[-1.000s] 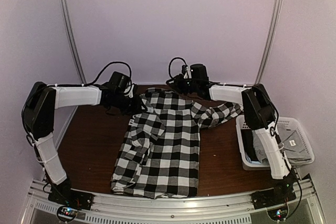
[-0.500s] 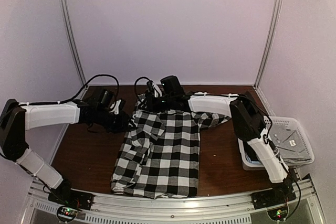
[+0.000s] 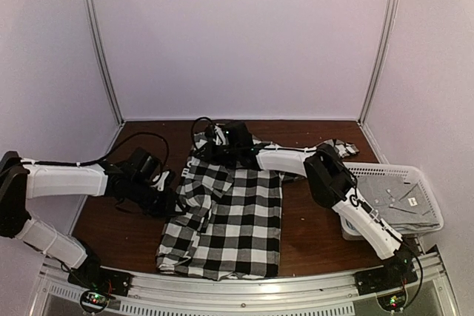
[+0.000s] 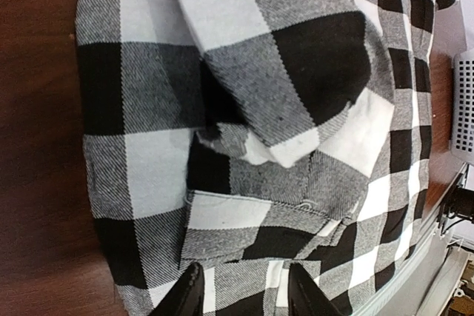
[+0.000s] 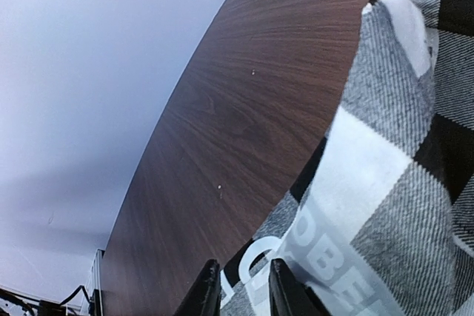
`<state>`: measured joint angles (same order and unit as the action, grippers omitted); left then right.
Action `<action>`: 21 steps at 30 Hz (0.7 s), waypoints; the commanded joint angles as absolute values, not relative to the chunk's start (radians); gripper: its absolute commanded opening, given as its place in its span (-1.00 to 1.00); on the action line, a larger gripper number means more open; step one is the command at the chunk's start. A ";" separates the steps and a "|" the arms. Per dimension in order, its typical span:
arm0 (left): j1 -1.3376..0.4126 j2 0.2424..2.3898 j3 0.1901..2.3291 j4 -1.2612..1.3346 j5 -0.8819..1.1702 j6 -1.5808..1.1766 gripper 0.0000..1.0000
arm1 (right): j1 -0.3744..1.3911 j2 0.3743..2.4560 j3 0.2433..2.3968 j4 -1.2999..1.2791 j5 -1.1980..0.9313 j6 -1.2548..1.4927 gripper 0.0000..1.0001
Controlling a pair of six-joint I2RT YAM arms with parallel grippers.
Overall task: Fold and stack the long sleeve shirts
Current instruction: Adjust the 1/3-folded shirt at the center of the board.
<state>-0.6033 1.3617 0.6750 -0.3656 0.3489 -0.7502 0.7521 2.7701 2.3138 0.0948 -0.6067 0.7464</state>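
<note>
R end effector (image 5: pixel 243 288) open over checked shirt (image 3: pixel 229 212); L end effector (image 4: pixel 243 280) released, tips visible. Grey shirt (image 3: pixel 392 199) half-hidden in basket (image 3: pixel 418 177).

The left arm (image 3: pixel 63 180) and right arm (image 3: pixel 366 216) wear white shells over black joints, trail looped black cables (image 3: pixel 137 137), and end in black fingers (image 4: pixel 187 295).

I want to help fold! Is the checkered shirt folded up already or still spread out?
Mostly spread: the checked shirt lies full length on the table, only one sleeve folded over it.
</note>
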 commanded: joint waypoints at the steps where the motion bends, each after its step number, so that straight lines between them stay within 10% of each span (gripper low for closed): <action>1: -0.617 1.399 0.685 -0.338 0.345 -0.758 -0.20 | 0.733 2.810 2.367 0.195 -0.514 0.841 -0.54; 21: -0.645 1.489 0.716 -0.368 0.252 -0.751 -0.21 | 0.689 2.868 2.365 0.253 -0.505 0.973 -0.56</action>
